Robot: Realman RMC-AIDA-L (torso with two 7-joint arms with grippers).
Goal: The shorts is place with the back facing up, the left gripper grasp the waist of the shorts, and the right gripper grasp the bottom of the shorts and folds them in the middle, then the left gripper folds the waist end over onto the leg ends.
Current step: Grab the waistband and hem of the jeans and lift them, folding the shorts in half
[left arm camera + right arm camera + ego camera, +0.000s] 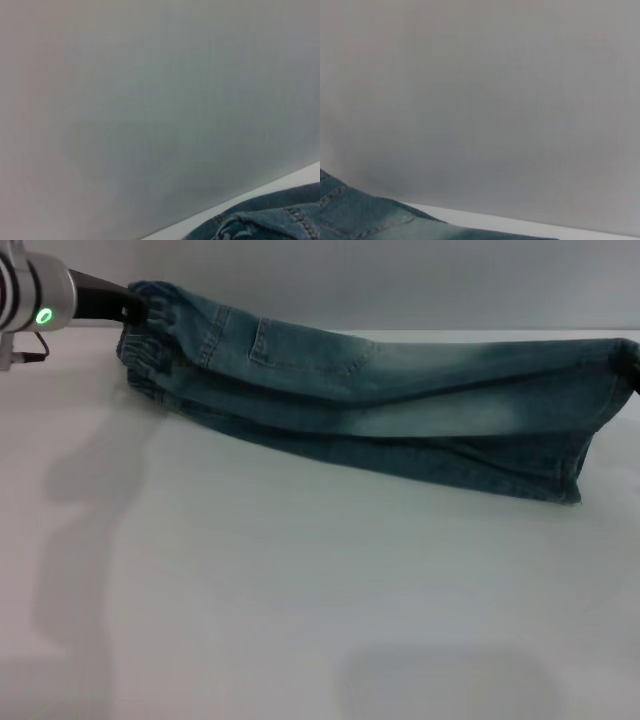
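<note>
The faded blue denim shorts (380,405) hang folded lengthwise, stretched in the air between my two grippers above the white table (300,600). One back patch pocket (305,348) faces me. My left gripper (135,306), a black claw on a silver arm with a green light, is shut on the puckered waist (155,335) at the upper left. At the far right edge a dark sliver of my right gripper (633,368) holds the leg ends (590,440), whose lower corner droops. Denim fills a corner of the left wrist view (270,220) and of the right wrist view (360,220).
The white table stretches below and in front of the shorts, carrying soft shadows of the arm at the left (90,480) and near the front (450,680). A pale wall (400,280) lies behind.
</note>
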